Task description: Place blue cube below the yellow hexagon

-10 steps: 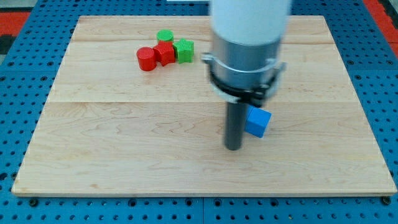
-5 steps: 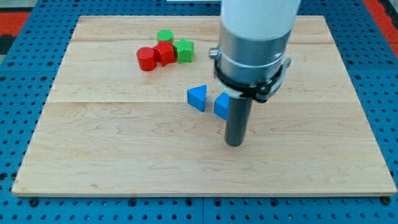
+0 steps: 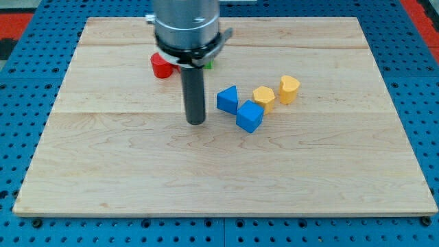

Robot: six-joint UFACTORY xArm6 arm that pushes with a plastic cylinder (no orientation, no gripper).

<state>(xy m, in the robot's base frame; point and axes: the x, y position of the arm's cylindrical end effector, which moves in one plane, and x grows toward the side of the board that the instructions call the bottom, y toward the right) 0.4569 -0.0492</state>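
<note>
The blue cube (image 3: 250, 116) lies near the board's middle, just below and left of the yellow hexagon (image 3: 263, 97), touching or nearly touching it. A blue triangle block (image 3: 228, 99) sits to the cube's upper left. A yellow heart-shaped block (image 3: 289, 88) lies right of the hexagon. My tip (image 3: 196, 121) rests on the board to the left of the blue triangle and the cube, a small gap away from both.
A red cylinder (image 3: 161, 66) shows at the view's upper left, beside the arm's body. A sliver of a green block (image 3: 208, 64) peeks out right of the arm; other blocks there are hidden. The wooden board (image 3: 103, 171) sits on a blue pegboard.
The arm has swung left, from right of the blue blocks to their left. The yellow hexagon and heart, hidden before, are uncovered. The blue cube sits lower and right of the triangle.
</note>
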